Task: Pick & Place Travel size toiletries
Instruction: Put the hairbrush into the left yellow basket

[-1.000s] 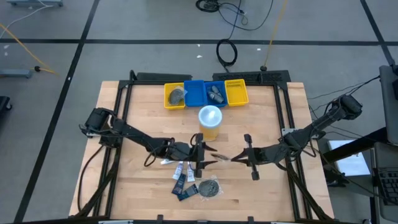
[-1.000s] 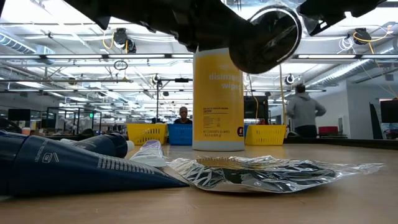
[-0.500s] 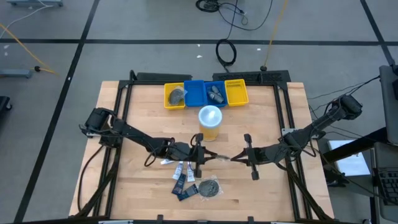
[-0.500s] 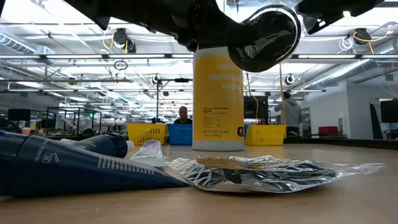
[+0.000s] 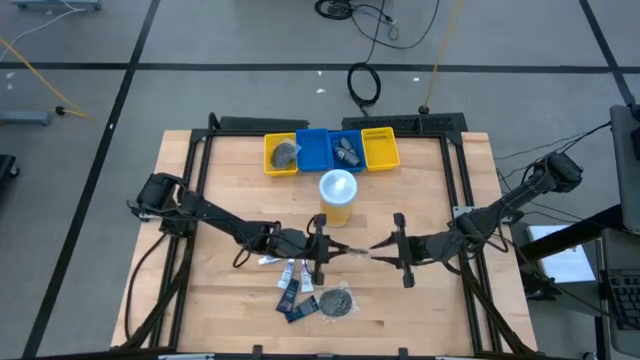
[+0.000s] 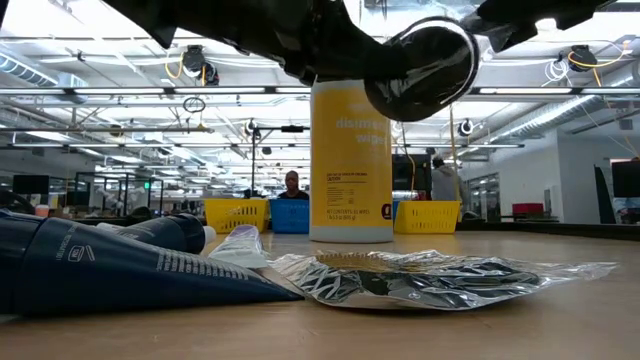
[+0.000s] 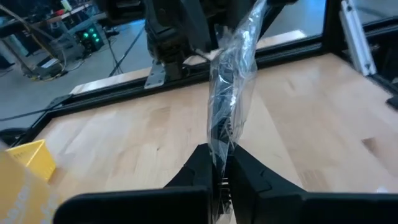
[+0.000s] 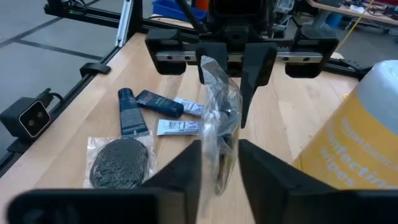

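Since a second ago the left claw (image 7: pixel 222 167) has closed onto the clear plastic packet (image 7: pixel 231 93), and the right claw (image 8: pixel 220 163) has loosened, its fingers now slightly apart beside the packet's other end. The packet hangs between them above the worktop (image 5: pixel 430 190), just in front of the yellow wipes canister (image 5: pixel 337 196). Other toiletries (image 5: pixel 310 295) lie below.

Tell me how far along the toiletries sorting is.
Done: items lie in the yellow bin and blue bin. In hand: a clear packet spans between both grippers, left gripper shut on it, right gripper open. Left: tubes and round packet on the table.
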`<state>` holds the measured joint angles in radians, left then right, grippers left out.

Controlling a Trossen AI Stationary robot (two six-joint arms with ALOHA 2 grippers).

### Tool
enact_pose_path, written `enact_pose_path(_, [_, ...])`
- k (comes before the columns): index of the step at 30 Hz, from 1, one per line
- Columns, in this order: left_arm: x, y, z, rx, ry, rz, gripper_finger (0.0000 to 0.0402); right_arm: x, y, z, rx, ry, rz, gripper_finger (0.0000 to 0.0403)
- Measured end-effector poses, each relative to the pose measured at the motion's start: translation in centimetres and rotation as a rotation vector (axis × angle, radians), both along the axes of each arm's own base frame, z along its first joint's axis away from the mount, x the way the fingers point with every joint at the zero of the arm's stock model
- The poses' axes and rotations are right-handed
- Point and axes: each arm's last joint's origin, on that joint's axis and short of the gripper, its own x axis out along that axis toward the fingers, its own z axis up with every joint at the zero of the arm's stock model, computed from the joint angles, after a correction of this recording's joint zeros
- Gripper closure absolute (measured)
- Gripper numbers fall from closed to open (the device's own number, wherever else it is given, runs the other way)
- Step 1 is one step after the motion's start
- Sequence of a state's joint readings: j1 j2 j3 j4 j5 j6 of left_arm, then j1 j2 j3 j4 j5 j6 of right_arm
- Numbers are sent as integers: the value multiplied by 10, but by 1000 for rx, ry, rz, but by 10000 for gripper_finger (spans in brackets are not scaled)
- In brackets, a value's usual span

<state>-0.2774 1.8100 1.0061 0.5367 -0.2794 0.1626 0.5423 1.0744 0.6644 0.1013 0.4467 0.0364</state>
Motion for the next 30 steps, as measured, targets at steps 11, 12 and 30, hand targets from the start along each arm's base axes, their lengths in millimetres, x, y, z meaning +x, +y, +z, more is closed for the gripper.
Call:
enact_pose_path(11, [-32, 0, 52, 68, -13, 157, 388, 0, -5, 1, -82, -30, -135, 197])
enact_pose_path(12, [-36, 2, 58, 83, -15, 173, 390, 0, -5, 1, -82, -30, -135, 195])
enact_pose_path(30, [-79, 72, 123, 133, -107, 624, 376, 0, -4, 1, -70, -30, -134, 195])
